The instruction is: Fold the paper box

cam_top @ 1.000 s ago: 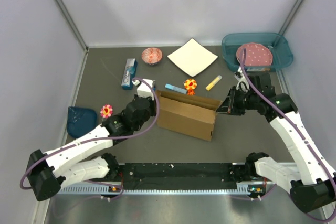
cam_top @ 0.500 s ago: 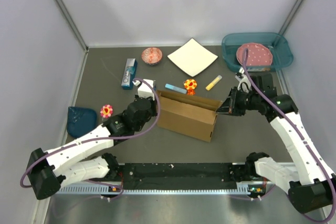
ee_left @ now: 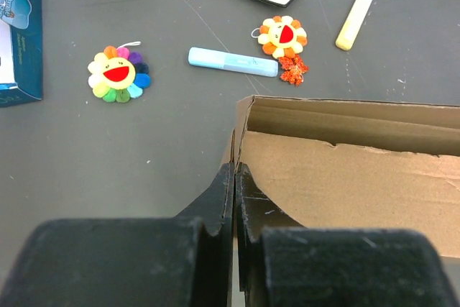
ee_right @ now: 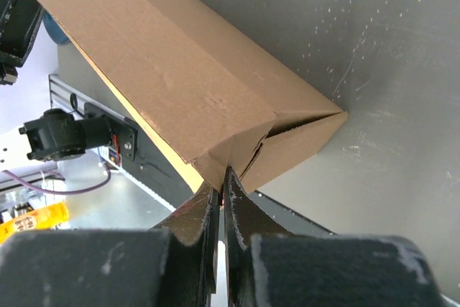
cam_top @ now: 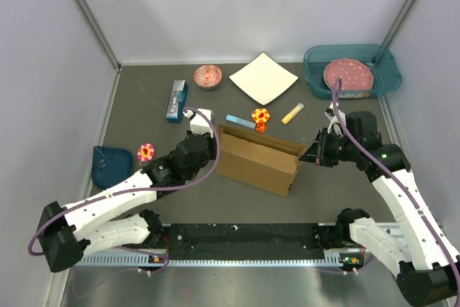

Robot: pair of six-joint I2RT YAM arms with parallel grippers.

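The left gripper (ee_left: 235, 172) is pinching the brown cardboard paper box (cam_top: 255, 159). Its 2 black fingers are almost fully together, with only the thin cardboard of the box's left end wall between them, at the upper corner. The right gripper (ee_right: 221, 177) is closed in the same way on the box's right end, where the folded flap is making a pointed corner; no gap is showing beside the cardboard.

The box is standing on the dark grey table (cam_top: 144, 120), between the 2 grippers, with its open side up. Its long axis is running from left to right and is a little slanted: the left end is lying farther from the arm bases than the right end.

The left arm is reaching in low from the left of the box, bent sharply at the elbow, with its wrist at the box's left end. The right arm is bent at the elbow to the right of the box, and its wrist is pointing back toward the box's right end.

Just behind the box are lying a light blue marker (cam_top: 240, 121), an orange flower charm (cam_top: 260, 116) and a yellow marker (cam_top: 292, 113); farther behind it is a white square sheet (cam_top: 263, 78).
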